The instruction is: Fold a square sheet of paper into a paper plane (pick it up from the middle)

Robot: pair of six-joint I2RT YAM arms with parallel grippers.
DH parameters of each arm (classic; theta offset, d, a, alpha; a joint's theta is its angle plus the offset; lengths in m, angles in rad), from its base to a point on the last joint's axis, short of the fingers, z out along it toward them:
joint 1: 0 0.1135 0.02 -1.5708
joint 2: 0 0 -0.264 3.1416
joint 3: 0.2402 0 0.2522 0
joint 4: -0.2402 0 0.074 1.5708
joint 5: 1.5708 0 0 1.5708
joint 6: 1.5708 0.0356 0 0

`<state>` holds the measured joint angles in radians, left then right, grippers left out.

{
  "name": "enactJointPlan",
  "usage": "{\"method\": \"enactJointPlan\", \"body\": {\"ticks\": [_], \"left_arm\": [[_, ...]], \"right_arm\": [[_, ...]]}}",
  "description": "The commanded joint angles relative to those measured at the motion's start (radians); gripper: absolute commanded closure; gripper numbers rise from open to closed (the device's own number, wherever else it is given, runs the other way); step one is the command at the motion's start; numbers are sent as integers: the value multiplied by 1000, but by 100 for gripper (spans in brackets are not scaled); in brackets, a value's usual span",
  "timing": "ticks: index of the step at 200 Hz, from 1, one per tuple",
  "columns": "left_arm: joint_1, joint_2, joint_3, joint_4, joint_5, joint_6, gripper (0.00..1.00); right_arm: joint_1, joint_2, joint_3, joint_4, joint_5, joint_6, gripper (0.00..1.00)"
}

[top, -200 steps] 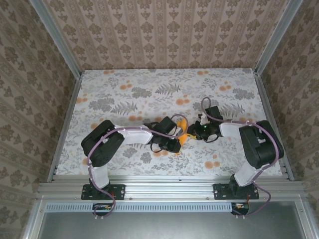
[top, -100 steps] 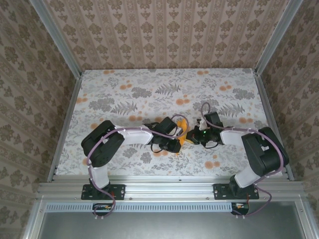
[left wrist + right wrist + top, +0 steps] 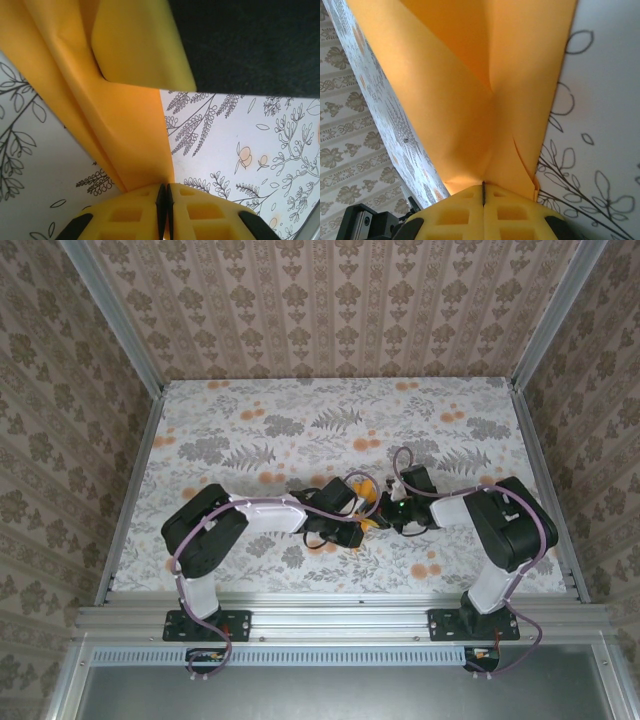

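The orange sheet of paper [image 3: 369, 507] is folded into creased layers and hangs just above the flowered table [image 3: 300, 420] at its middle front. Both grippers hold it and meet there. My left gripper [image 3: 358, 514] comes from the left. In the left wrist view its yellow fingertips [image 3: 145, 205] press together on the lower edge of the paper [image 3: 125, 120]. My right gripper [image 3: 384, 511] comes from the right. Its yellow pads [image 3: 510, 210] are shut on a folded corner of the paper [image 3: 470, 75]. The arms hide most of the paper's outline from above.
Patterned walls [image 3: 330, 300] with metal posts close the table on three sides. A metal rail [image 3: 340, 620] with both arm bases runs along the near edge. The right arm's dark body [image 3: 250, 45] sits close above the paper in the left wrist view.
My right gripper has slid left up against the left gripper and shut on the paper. The left gripper has kept its grip and barely moved.
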<state>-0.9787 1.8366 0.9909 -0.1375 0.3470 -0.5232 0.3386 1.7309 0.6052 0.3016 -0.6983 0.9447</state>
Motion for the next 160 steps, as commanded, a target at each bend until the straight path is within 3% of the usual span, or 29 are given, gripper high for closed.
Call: {"method": "enactJointPlan", "body": {"ticks": [1,41,160], "left_arm": [[-28,22,-38,-115,-58,22,85],[-66,-14,-18,-153,-76,13,85],[-170,-60,-45,-187,-113,-39,84]], "right_arm": [[7,32,24,-85,87,-47,100],[7,46,28,-178,159,-100,100],[7,112,1,-141,196,-99,100]]}}
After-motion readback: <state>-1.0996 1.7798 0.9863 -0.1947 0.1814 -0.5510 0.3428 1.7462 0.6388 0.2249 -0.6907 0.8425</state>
